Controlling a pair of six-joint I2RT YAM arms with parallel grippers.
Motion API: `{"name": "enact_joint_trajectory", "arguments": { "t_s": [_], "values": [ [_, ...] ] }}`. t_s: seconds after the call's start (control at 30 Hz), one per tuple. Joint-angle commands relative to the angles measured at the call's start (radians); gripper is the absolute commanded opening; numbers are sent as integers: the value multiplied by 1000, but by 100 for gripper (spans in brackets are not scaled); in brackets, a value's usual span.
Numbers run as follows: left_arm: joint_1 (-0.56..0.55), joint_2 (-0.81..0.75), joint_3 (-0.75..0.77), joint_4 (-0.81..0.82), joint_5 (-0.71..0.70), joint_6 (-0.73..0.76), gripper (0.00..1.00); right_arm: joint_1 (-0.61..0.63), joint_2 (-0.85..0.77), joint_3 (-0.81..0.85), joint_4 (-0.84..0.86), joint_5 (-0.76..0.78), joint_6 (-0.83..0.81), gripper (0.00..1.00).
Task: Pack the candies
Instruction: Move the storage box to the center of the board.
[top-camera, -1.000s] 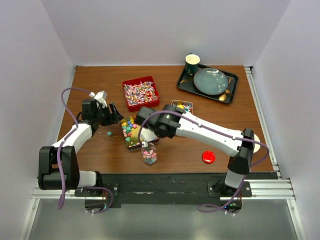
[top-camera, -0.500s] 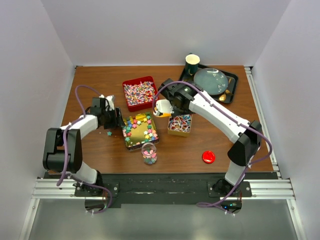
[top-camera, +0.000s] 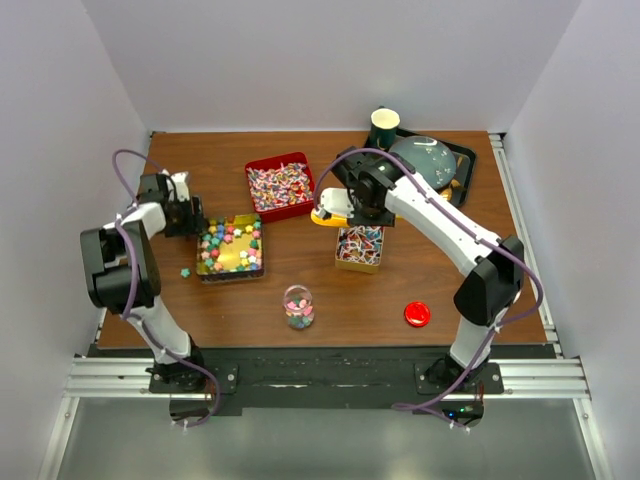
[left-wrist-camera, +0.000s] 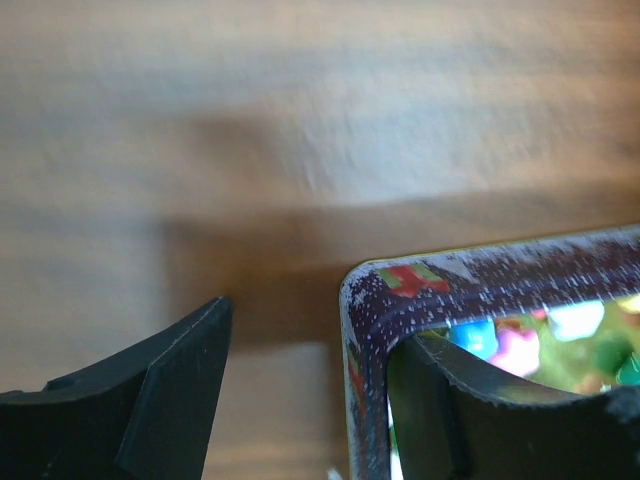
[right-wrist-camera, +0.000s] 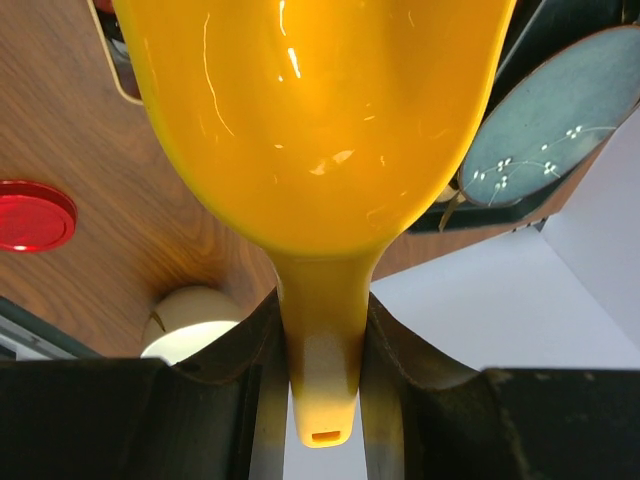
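**What the views hide**

From above, the right arm (top-camera: 430, 225) covers part of the plate (top-camera: 430, 152) and the tray (top-camera: 462, 160). The candies (top-camera: 298, 312) in the jar (top-camera: 298, 300) are too small to tell apart. At the left wrist the table (left-wrist-camera: 300, 120) is blurred. The tin (left-wrist-camera: 480, 275) runs off the right and bottom edges, which also cut the left fingers (left-wrist-camera: 150, 400). At the right wrist the scoop (right-wrist-camera: 320, 130) is cut by the top edge and hides most of the table. The lid (right-wrist-camera: 30, 215) is cut at the left.
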Motion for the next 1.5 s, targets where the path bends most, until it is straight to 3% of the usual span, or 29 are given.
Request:
{"name": "enact_joint_trajectory", "arguments": {
  "t_s": [0.0, 0.17, 0.33, 0.6, 0.7, 0.87, 1.0, 1.07, 1.23, 1.47],
  "values": [
    [8, 117, 166, -5, -81, 159, 66, -2, 30, 48, 26, -43, 23, 0],
    [39, 214, 335, -65, -138, 213, 66, -11, 44, 45, 31, -47, 20, 0],
    [45, 223, 372, -88, -166, 204, 66, -22, 63, 68, 31, -46, 23, 0],
    [80, 90, 273, -88, -174, 139, 67, -39, 81, 102, 32, -35, 19, 0],
    [77, -23, 283, -9, -136, 20, 70, -54, 89, 125, 26, -43, 28, 0],
    [-94, -82, 393, 12, -33, 61, 73, -87, 93, 119, 23, -66, 37, 0],
    [-202, -30, 460, -23, 373, 194, 71, -125, 99, 125, 25, -95, 54, 0],
    [-272, 37, 514, -98, 447, 269, 69, -154, 107, 137, 0, -106, 65, 0],
    [-421, 143, 579, -241, 491, 482, 64, -220, 109, 134, -21, -146, 102, 0],
    [-516, 237, 612, -281, 409, 533, 65, -278, 76, 82, -24, -159, 125, 0]
  ]
}}
